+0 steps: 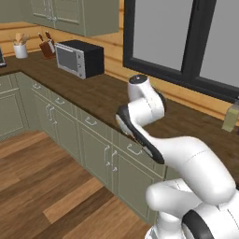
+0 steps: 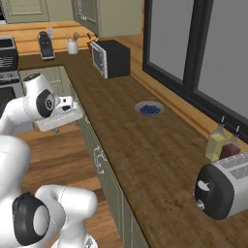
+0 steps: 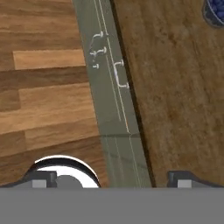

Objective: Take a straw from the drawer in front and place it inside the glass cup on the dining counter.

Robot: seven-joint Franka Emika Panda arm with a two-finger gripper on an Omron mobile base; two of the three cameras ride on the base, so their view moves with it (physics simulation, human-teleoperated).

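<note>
Nowhere is any brand, label or writing legible. Left base view: the drawer (image 1: 134, 148) sits shut under the desk (image 1: 107, 95), its silver handle beside the arm; a microwave (image 1: 79, 58) stands farther back. Right base view: the hand (image 2: 57, 130) hangs over the floor beside the cabinets; a toaster (image 2: 224, 186) is near. Hand view: fingertips (image 3: 179, 180) spread wide, released, above the drawer's handle (image 3: 120, 75).

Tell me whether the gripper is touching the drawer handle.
Apart. In the hand view the open gripper looks down from well above, and the drawer handle lies far beyond its fingertips.
</note>
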